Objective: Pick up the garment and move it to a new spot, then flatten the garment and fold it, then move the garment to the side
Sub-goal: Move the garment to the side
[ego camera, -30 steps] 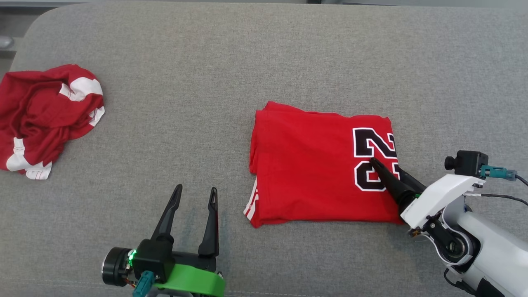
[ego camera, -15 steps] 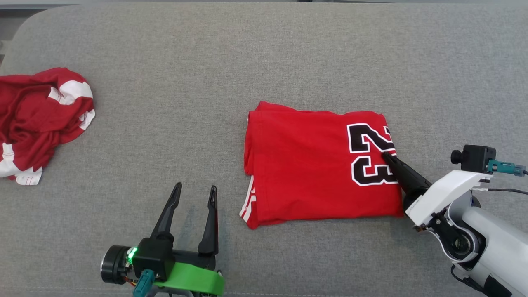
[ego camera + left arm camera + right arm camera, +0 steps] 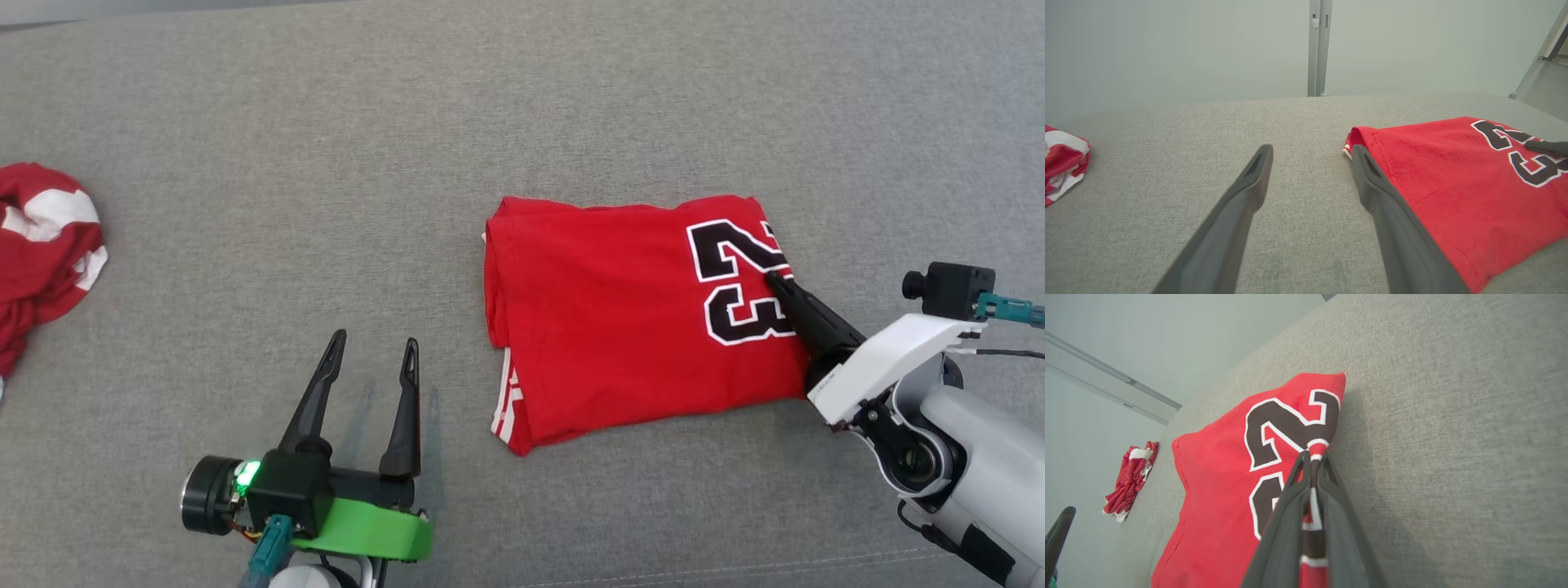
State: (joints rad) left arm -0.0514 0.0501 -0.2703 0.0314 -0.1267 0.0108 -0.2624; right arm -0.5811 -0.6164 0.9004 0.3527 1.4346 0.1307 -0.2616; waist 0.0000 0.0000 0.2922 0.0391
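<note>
Counting: two garments, two claws.
Folded garment (image 3: pixel 629 318): right of centre on the surface (image 3: pixel 286 163), long axis left-right, "23" end rightward.
Crumpled garment (image 3: pixel 41 253): far left.
Your right claw (image 3: pixel 773 279): clenched on that "23" end.
Your left claw (image 3: pixel 375 339): released.

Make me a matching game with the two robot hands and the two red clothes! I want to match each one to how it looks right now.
Things:
1. left hand
2. right hand
3. folded jersey
4. crumpled garment

How it looks:
A. bunched in a heap at the far left of the grey cushion
B. fingers pinched shut on red cloth
C. lies flat, showing a black 23
D. fingers spread apart, holding nothing

Right pairs: 1-D, 2-B, 3-C, 4-A.
</note>
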